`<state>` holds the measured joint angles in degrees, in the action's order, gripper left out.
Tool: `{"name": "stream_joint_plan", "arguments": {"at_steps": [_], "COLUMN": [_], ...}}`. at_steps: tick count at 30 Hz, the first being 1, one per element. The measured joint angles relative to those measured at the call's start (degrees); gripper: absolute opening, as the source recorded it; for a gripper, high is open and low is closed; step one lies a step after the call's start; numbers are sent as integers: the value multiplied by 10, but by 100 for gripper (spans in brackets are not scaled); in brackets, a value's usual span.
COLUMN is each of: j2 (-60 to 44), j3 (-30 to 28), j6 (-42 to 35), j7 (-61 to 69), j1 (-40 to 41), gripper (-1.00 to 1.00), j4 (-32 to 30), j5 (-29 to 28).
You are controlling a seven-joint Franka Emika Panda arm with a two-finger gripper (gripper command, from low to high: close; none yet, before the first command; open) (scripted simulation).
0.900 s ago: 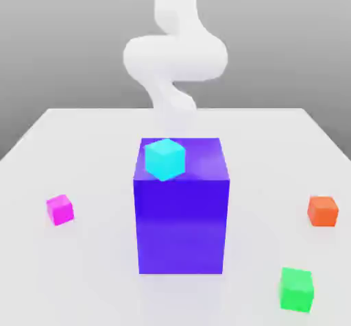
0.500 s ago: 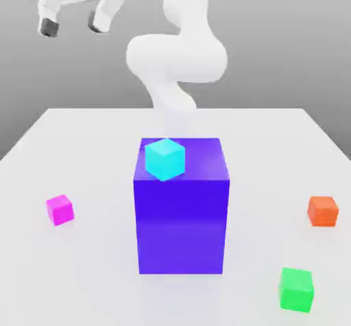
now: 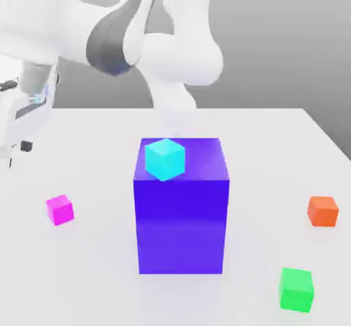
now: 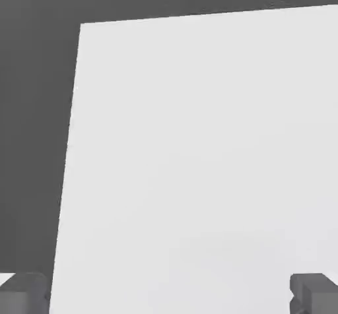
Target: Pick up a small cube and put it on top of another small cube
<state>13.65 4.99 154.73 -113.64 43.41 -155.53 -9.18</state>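
The small cube (image 3: 59, 209), bright magenta-pink, lies on the white table (image 3: 96, 153) at the exterior view's left. My gripper (image 3: 16, 152) hangs at that view's left edge, above the table and farther back than the pink cube, apart from it. In the hand view my gripper (image 4: 169, 296) is open: its two grey fingertips (image 4: 315, 293) stand wide apart with only bare white tabletop (image 4: 198, 141) between them. A cyan cube (image 3: 164, 158) rests on top of the big blue-violet block (image 3: 182, 215) at the table's middle.
An orange cube (image 3: 323, 211) sits at the exterior view's right and a green cube (image 3: 296, 289) at the front right. My white arm (image 3: 137, 37) arches over the back of the table. The hand view shows the table's edge against dark floor (image 4: 33, 141).
My arm has swung down and toward the exterior view's left; the hand has dropped from the top of the view to the left edge. None of the cubes has moved.
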Motion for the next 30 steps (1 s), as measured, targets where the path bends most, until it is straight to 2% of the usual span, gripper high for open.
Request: {"name": "stream_joint_plan", "arguments": {"at_steps": [7,13,19,27,28,30], "j2": [-70,-126,-188,-281,-291,-291], "j3": [-26,-50,-40,-46,-48,-48], "j6": [56,105,157,233,240,241], "j7": [-133,-202,-202,-201,-200,-200], "j1": [66,106,109,105,104,104], "gripper": [0,0,0,0,-100,-100], "j4": [-57,-102,-91,-77,-77,-77], "j5": [14,82,106,104,103,103]}}
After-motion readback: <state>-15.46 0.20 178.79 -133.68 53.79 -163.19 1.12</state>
